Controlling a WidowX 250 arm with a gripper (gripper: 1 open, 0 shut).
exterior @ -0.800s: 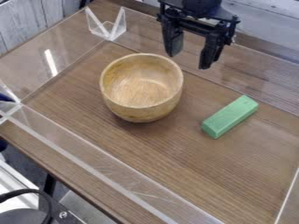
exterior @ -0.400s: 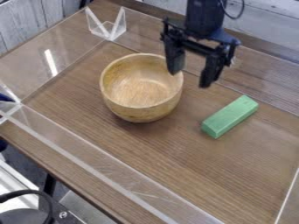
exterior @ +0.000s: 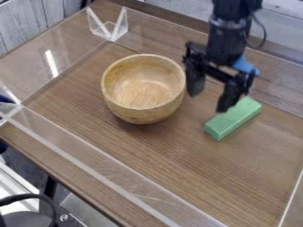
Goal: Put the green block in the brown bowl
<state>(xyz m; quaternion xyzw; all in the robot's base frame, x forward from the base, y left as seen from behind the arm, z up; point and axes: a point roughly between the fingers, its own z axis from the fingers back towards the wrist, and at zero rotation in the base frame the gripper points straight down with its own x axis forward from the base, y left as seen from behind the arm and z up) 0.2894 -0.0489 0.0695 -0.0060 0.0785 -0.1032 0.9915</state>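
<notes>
Brown wooden bench under us, and the hand hangs over it, released, fingers spread wide, nothing in its grip! One fingertip is close to the green block, which lies flat on the bench, slantwise, outside the brown bowl. Here's the danger: come down off-line and a finger could land on the block's top or shove it away, because the bar sits at a slant and the spread must straddle its narrow sides. Close off-centre and it may pivot out. Next outward, the bowl, right beside the hand: a low swing across could clip that thick rim and push the bowl, or drop the block outside. And the blue piece behind the fingers is part of the hand itself.

Count them up: one hand, one green block, one brown bowl, one white angular frame further back!
</notes>
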